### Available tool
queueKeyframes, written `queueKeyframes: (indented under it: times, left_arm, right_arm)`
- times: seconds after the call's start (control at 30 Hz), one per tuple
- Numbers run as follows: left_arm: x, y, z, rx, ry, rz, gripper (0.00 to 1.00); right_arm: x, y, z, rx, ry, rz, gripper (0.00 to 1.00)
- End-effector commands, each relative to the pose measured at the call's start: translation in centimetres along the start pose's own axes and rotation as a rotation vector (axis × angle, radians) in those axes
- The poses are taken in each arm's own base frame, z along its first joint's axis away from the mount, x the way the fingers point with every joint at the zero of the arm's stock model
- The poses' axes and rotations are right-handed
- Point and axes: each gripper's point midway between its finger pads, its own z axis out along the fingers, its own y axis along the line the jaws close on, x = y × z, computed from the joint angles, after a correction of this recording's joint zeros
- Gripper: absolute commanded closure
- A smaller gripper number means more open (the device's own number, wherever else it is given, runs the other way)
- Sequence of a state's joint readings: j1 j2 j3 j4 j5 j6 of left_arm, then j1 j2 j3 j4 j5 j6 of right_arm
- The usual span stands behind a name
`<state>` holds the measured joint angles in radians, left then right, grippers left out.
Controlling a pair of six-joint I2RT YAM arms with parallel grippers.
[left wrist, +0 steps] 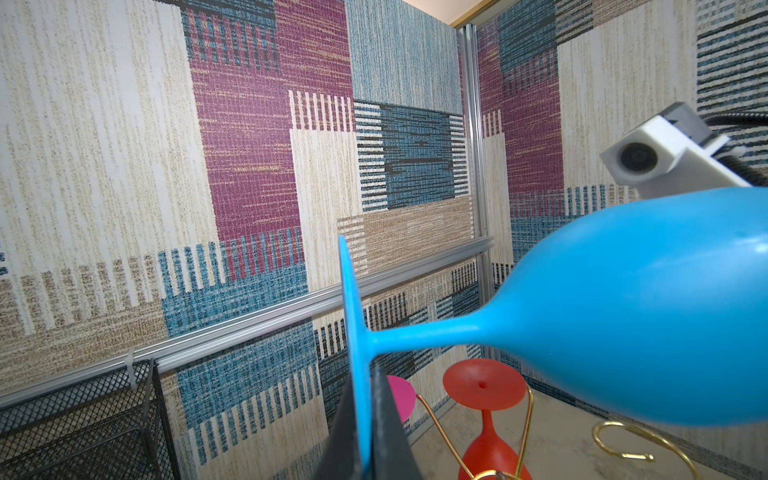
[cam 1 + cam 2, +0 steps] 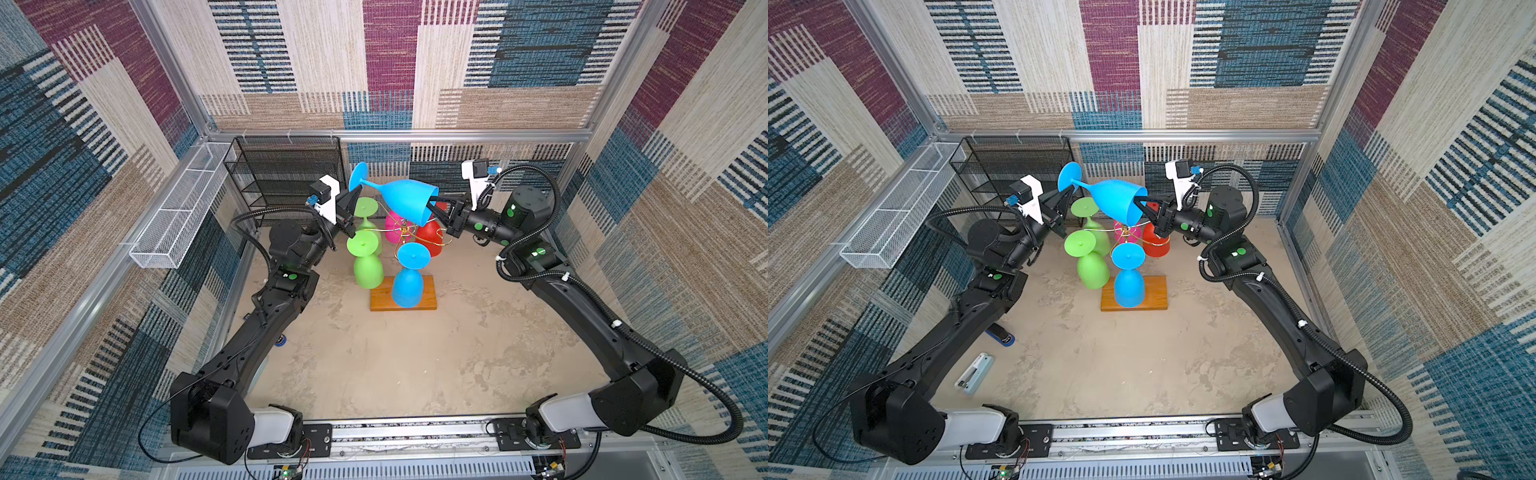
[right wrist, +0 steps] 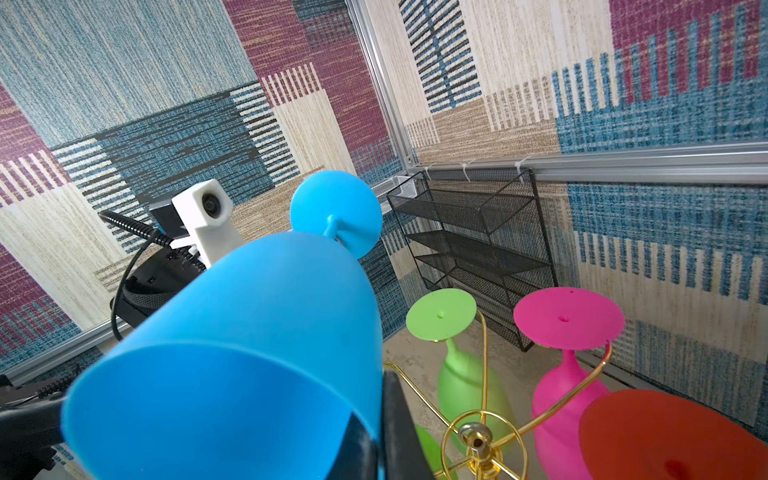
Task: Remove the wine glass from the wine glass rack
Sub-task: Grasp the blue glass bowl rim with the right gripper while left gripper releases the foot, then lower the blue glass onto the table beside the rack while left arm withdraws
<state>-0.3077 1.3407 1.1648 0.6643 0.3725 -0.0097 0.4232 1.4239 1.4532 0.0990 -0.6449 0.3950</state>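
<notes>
Right pincer point(image 2: 432, 206): clenched on the rim of the blue wine glass point(image 2: 405, 199). Left pincer point(image 2: 355, 193): fingers point(image 1: 390, 436) either side of its foot, grip or slack cannot be told. Glass: sideways in the air, foot toward 10 o'clock, clear above the rack point(image 2: 428, 299), where five other glasses point(image 2: 409, 286) hang upside down.

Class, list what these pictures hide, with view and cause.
Whether the left gripper clamps the held blue wine glass foot: left wrist view, cropped.
Much of the pink wine glass: both top views, behind the held one.
The wine glass rack post: likewise, behind hanging glasses.
</notes>
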Motion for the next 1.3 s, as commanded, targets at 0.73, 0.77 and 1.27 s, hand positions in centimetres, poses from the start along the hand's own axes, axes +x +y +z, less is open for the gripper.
queueKeyframes:
  times: [0.73,0.77,1.27]
  left_arm:
    - [-0.9,3.9,-9.8,-0.409,0.23,0.106,0.24]
    - [-0.5,4.3,-10.5,-0.437,0.255,0.119,0.24]
    - [2.3,8.0,-17.0,-0.72,0.335,0.165,0.18]
  right_arm:
    - [-8.8,-13.2,-12.1,0.889,0.076,-0.235,1.0]
    - [-8.0,-14.2,-12.1,0.921,0.128,-0.227,1.0]
    - [5.0,-26.3,-11.9,1.137,0.682,-0.071,1.0]
